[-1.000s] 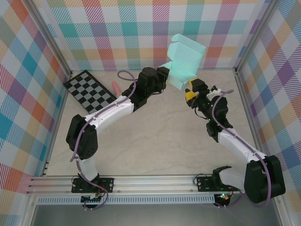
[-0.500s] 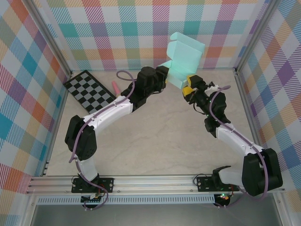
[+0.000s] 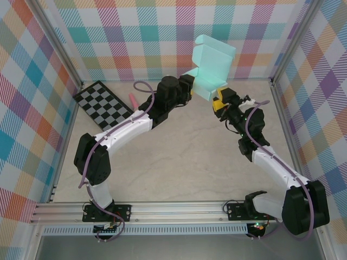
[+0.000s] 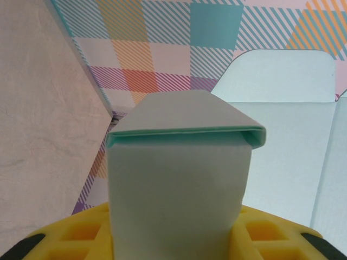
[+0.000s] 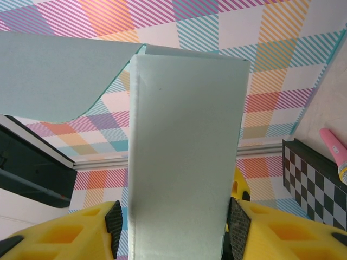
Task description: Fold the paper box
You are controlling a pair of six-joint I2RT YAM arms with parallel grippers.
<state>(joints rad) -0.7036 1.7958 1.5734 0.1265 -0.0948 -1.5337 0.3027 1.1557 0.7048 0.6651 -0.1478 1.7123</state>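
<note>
The paper box point(image 3: 214, 60), pale mint card, is held tilted above the table's far side with its lid flap up. My left gripper point(image 3: 191, 88) is shut on a folded wall of the box point(image 4: 179, 179), which stands between the yellow fingers point(image 4: 65, 238). My right gripper point(image 3: 218, 101) reaches the box's lower right side. There a flat mint panel point(image 5: 184, 157) stands between its jaws. The right pad point(image 5: 239, 230) looks to touch the panel, while a narrow gap shows at the left pad point(image 5: 114, 227).
A black-and-white checkerboard point(image 3: 104, 103) lies at the far left, with a pink marker point(image 3: 132, 99) beside it. Plaid walls and aluminium rails close in the table on three sides. Bare table lies between the arms and the near edge.
My right gripper has moved up slightly at the box and its jaws have narrowed around the box's panel. The left gripper keeps its hold in place.
</note>
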